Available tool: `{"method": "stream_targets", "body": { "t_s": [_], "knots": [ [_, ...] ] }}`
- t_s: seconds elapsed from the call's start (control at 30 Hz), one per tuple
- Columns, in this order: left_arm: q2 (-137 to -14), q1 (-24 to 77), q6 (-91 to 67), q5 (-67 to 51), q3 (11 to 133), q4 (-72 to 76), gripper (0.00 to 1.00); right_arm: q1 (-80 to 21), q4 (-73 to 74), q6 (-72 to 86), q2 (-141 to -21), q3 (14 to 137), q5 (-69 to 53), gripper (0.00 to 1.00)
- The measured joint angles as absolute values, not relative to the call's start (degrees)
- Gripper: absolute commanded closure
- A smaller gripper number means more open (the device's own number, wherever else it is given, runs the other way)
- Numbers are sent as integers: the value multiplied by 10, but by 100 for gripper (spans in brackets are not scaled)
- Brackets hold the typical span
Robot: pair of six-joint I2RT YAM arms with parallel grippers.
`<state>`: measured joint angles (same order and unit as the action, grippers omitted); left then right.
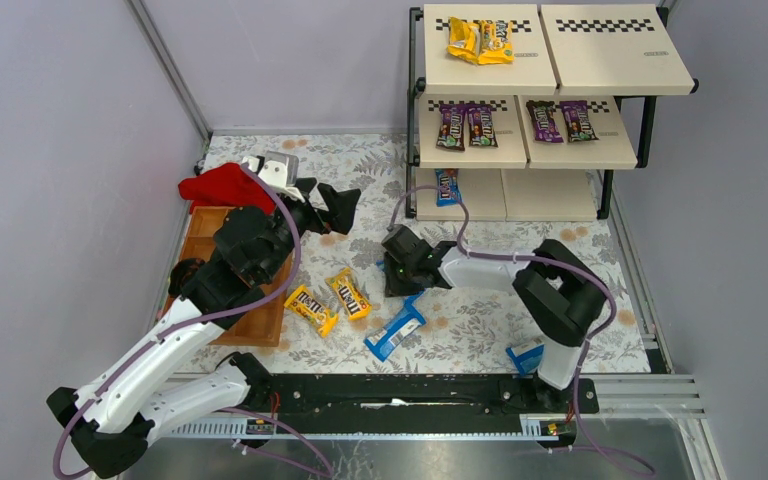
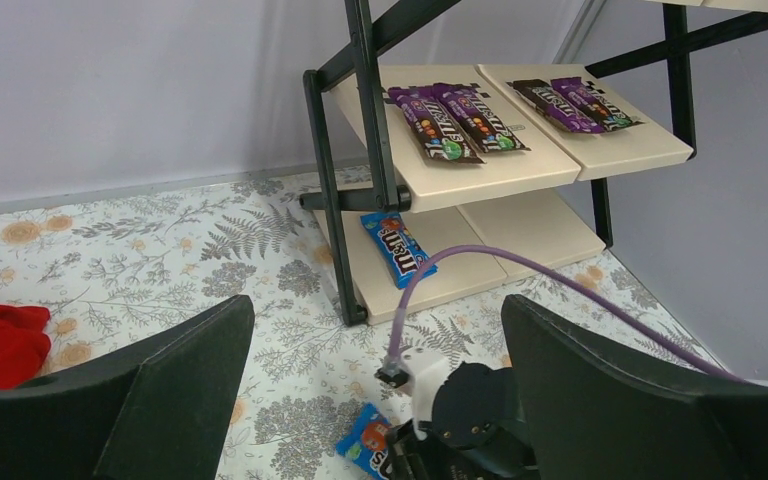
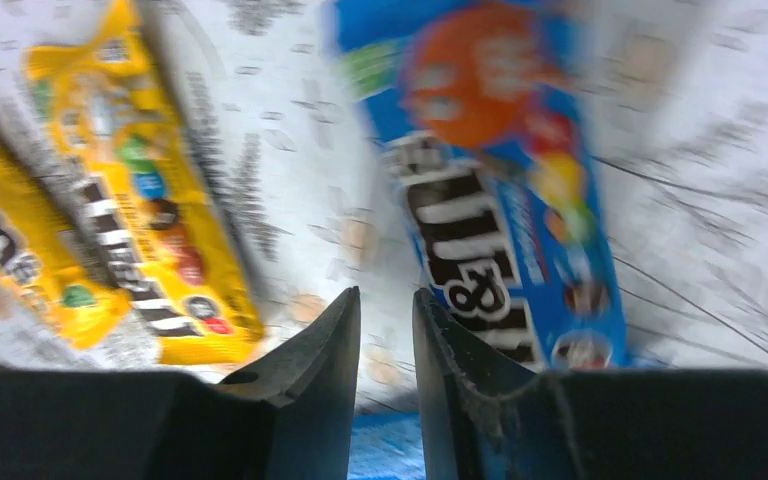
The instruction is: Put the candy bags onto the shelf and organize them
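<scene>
The shelf (image 1: 610,60) stands at the back right. It holds yellow candy bags (image 1: 480,40) on top, purple-brown bags (image 1: 465,125) on the middle boards and one blue bag (image 1: 447,185) on the bottom. On the table lie two yellow bags (image 1: 330,303) and blue bags (image 1: 395,330) (image 1: 525,352). My right gripper (image 1: 397,280) (image 3: 387,295) is low over the table, its jaws nearly closed with nothing between them, right beside another blue bag (image 3: 500,200) (image 2: 365,440). My left gripper (image 1: 325,205) (image 2: 375,305) is open and empty, raised above the table left of centre.
A red cloth (image 1: 222,185) lies at the back left, over the far end of a brown wooden tray (image 1: 255,322) along the left side. Grey walls close in on the left, back and right. The right arm's purple cable (image 2: 520,265) arcs before the shelf (image 2: 520,170).
</scene>
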<state>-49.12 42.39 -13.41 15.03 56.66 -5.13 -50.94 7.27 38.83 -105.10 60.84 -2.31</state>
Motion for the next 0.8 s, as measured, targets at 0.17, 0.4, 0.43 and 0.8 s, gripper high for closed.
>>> {"method": "stream_targets", "body": {
  "t_s": [0.17, 0.4, 0.43, 0.8],
  "knots": [
    [-491, 424, -135, 144, 567, -51, 1, -484, 135, 376, -995, 571, 40, 51],
    [-492, 424, -135, 140, 570, -55, 1, -448, 161, 342, -897, 551, 63, 33],
    [-492, 423, -135, 139, 570, -55, 1, -443, 151, 339, -878, 542, 53, 32],
    [-497, 419, -138, 137, 570, -59, 1, -293, 28, 350, -848, 444, -112, 20]
  ]
}}
